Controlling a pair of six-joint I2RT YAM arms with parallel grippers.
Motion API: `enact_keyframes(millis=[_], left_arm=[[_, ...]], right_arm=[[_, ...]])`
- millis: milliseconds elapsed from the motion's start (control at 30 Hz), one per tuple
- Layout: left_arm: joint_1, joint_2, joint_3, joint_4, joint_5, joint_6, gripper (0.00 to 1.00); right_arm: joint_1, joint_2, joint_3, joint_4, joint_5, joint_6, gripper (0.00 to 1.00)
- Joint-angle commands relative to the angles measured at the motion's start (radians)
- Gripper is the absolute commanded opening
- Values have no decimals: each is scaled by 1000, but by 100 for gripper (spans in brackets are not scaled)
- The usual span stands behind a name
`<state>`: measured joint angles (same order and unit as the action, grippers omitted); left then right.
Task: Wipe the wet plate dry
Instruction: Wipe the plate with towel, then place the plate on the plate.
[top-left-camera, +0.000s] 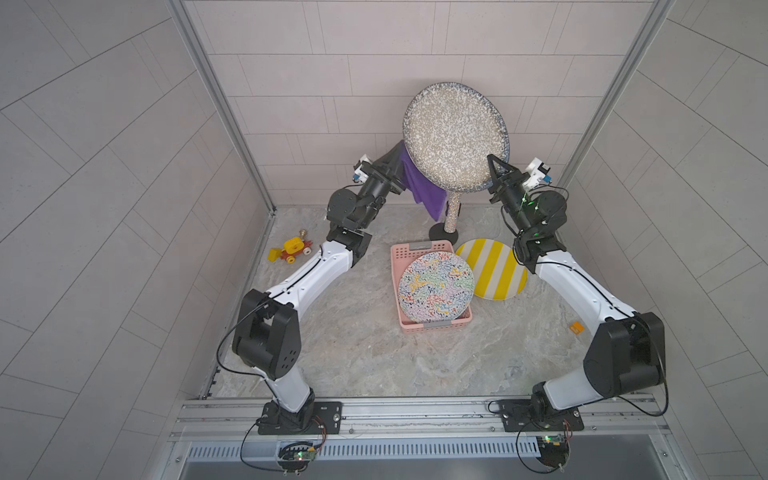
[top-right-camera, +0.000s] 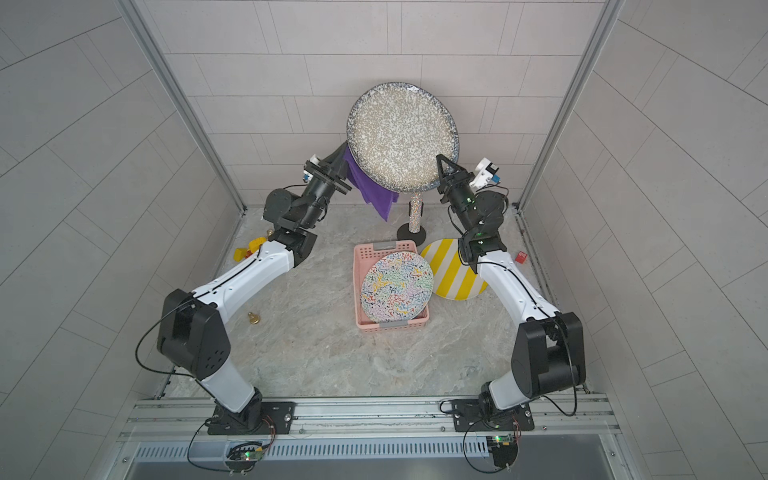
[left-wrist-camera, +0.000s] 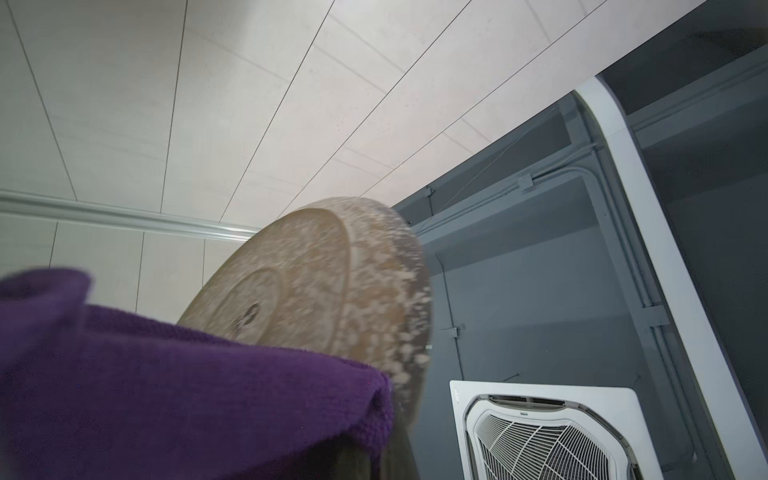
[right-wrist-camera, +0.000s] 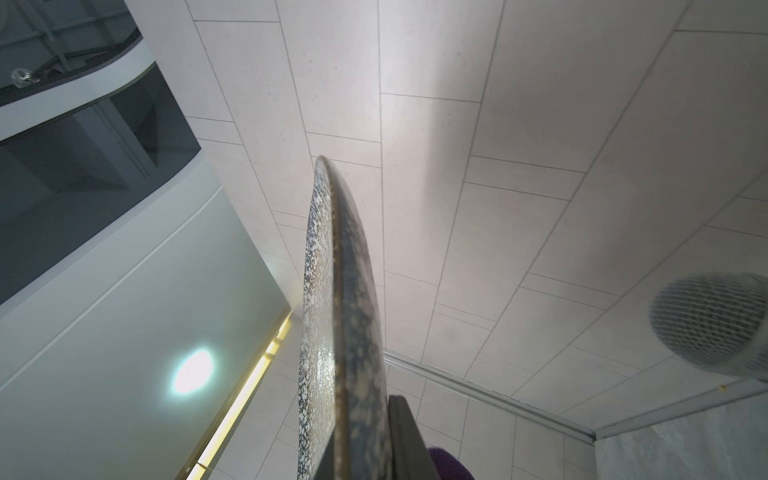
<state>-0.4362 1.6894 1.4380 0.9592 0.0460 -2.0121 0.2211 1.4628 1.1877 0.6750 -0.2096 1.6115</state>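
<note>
Above marble tabletop (top-left-camera: 353, 353), right claw (top-left-camera: 496, 166) grips speckled plate (top-left-camera: 453, 133), left claw (top-left-camera: 395, 160) purple cloth (top-left-camera: 419, 187).

plate (top-left-camera: 436, 287) in basket (top-left-camera: 415, 248) | second plate (top-left-camera: 494, 270) just right | stand (top-left-camera: 451, 216) behind basket | toy (top-left-camera: 291, 248) far left

The marbled tabletop (top-left-camera: 353, 357) is bearing a pink basket (top-left-camera: 436, 326), a yellow-striped plate (top-left-camera: 496, 272) just beside it, and a toy vehicle (top-left-camera: 291, 249).
</note>
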Motion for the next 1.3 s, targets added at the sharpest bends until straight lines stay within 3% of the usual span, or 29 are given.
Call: enact_keyframes(millis=[0, 200, 367, 533, 667, 767, 900, 1000, 1133, 1200, 1267], left_arm=[[-11, 6, 58, 68, 10, -343, 0], [-80, 29, 59, 69, 21, -333, 0], [-110, 12, 37, 72, 34, -322, 0], [-110, -41, -51, 83, 15, -320, 0], [-76, -96, -122, 87, 23, -311, 0], [7, -162, -170, 32, 110, -248, 0], [156, -293, -179, -244, 345, -21, 0], [229, -377, -97, -634, 486, 301, 0], [232, -384, 71, -1112, 531, 721, 0], [228, -378, 133, -1295, 497, 929, 0], [226, -382, 144, -1411, 446, 1048, 0]], right_arm=[[136, -126, -6, 174, 12, -69, 0], [163, -34, 112, 179, 44, -94, 0], [124, 53, 253, 162, 40, -91, 0], [61, 61, 284, 132, 57, -87, 0], [-30, 14, 265, 75, 58, -105, 0], [-121, -57, 216, 11, 58, -124, 0], [-257, -204, 101, -134, 81, -177, 0], [-342, -345, -4, -312, 141, -257, 0], [-414, -496, -96, -568, 258, -306, 0], [-428, -551, -129, -689, 303, -357, 0], [-430, -590, -166, -751, 326, -412, 0]])
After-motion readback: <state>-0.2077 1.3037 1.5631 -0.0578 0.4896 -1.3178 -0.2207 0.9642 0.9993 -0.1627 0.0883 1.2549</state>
